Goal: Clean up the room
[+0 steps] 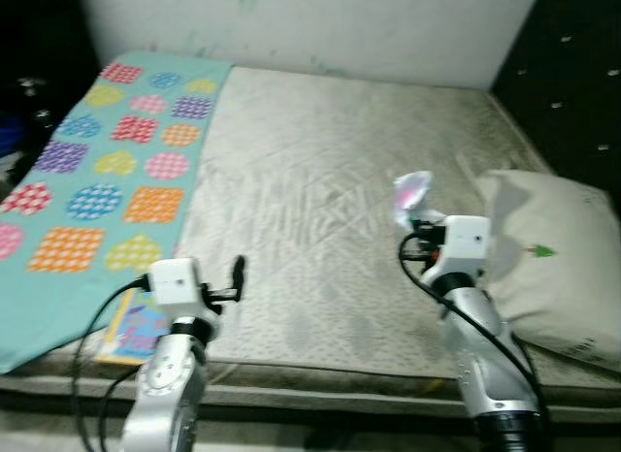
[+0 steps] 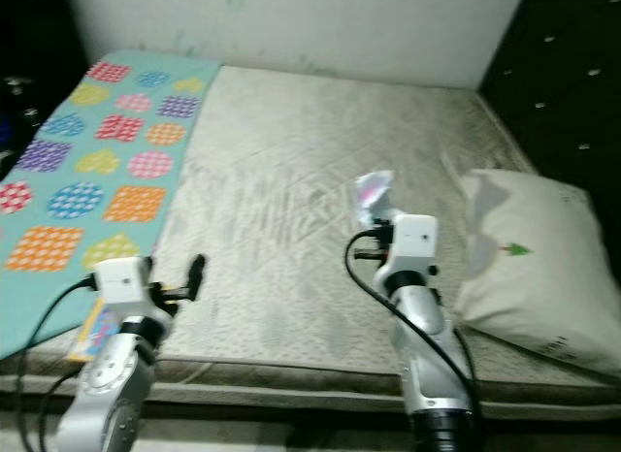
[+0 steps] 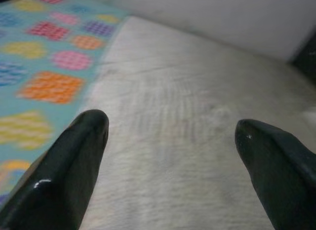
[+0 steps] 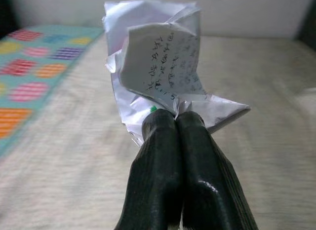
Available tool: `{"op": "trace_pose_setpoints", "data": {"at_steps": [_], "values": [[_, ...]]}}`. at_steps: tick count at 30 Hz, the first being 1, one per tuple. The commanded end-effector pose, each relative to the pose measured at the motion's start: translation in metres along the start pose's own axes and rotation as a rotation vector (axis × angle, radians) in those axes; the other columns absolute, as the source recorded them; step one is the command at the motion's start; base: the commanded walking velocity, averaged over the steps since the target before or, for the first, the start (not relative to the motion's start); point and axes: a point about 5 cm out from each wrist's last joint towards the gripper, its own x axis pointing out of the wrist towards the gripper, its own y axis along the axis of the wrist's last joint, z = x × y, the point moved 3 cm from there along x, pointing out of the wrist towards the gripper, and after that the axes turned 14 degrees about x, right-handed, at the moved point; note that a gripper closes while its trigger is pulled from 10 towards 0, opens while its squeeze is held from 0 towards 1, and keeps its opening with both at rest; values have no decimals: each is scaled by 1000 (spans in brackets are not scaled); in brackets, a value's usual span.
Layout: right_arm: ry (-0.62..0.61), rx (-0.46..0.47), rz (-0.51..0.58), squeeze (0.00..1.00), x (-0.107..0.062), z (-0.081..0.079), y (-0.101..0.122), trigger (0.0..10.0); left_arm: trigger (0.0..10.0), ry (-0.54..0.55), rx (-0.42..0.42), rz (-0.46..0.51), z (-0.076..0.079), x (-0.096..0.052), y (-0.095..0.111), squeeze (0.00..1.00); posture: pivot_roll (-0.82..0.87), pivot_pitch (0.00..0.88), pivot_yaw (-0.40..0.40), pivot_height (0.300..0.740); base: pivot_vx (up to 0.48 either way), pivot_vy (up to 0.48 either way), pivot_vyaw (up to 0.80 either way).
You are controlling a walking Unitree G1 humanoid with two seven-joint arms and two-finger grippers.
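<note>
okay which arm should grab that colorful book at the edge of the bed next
Left. The left gripper has its jaws open and holds nothing, and the book lies just beside that arm at the mattress edge. The right gripper is shut on the crumpled paper, across the bed near the pillow.

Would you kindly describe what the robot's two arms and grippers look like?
Both arms are silver, jointed tubes ending in white boxy wrist blocks, with black cables looping alongside. The left gripper and right gripper each have two long, glossy black fingers with rounded tips.
</note>
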Motion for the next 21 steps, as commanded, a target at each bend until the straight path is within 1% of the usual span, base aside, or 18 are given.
{"op": "trace_pose_setpoints", "data": {"at_steps": [1, 7, 9, 16, 17, 18, 20, 21], "values": [[-1, -13, 14, 0, 0, 3, 6, 10000, 10000, -6, -2, 8, 2, 2, 3, 0, -43, 102, -34, 740, 0, 480, 0], [2, -16, 13, 0, 0, 3, 6, 10000, 10000, -6, 0, 8, 3, 2, 3, 0, -43, 96, -37, 740, 0, 461, 0], [4, -16, 13, 0, 0, 3, 6, 10000, 10000, -8, 11, 14, 3, 2, 4, 0, -43, 95, -37, 740, 0, 0, 0], [11, -21, 11, 0, 1, 1, 6, 10000, 10000, 1, 11, 9, 3, 2, 3, 0, -43, 93, -40, 740, 0, 0, 0], [7, -23, 8, 0, 1, 2, 5, 10000, 10000, 7, 19, 7, 2, 2, 3, 0, -43, 93, -40, 740, 0, 0, 0], [2, -23, 5, 0, 1, 2, 5, 10000, 10000, 30, 51, -13, -2, 1, 0, 0, -43, 93, -40, 740, 0, 0, 0], [1, -22, 4, 0, 1, 3, 4, 10000, 10000, 37, 57, -20, -3, 1, -1, 0, -43, 93, -40, 740, 0, 0, 0], [0, -22, 2, 0, 1, 3, 4, 10000, 10000, 27, 47, -20, -4, 0, -1, 0, -38, 95, -39, 740, 0, 0, 0]]}}
